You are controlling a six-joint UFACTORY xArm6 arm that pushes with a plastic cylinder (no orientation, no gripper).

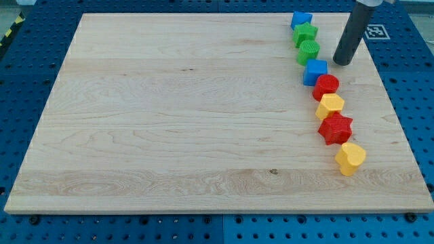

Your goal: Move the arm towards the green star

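The green star (pixel 305 33) lies near the view's top right of the wooden board (pixel 169 115), second in a curved line of blocks. Above it is a blue block (pixel 301 19), below it a green round block (pixel 308 51). The line runs on down through a blue cube (pixel 315 71), a red round block (pixel 326 85), a yellow hexagon (pixel 330 106), a red star (pixel 336 128) and a yellow heart (pixel 350 158). My tip (pixel 341 62) rests on the board to the right of the green round block, below and right of the green star, touching no block.
The board lies on a blue perforated table (pixel 27 81). A white marker tag (pixel 375 31) sits beside the rod at the view's top right. The board's right edge (pixel 400 102) runs close to the block line.
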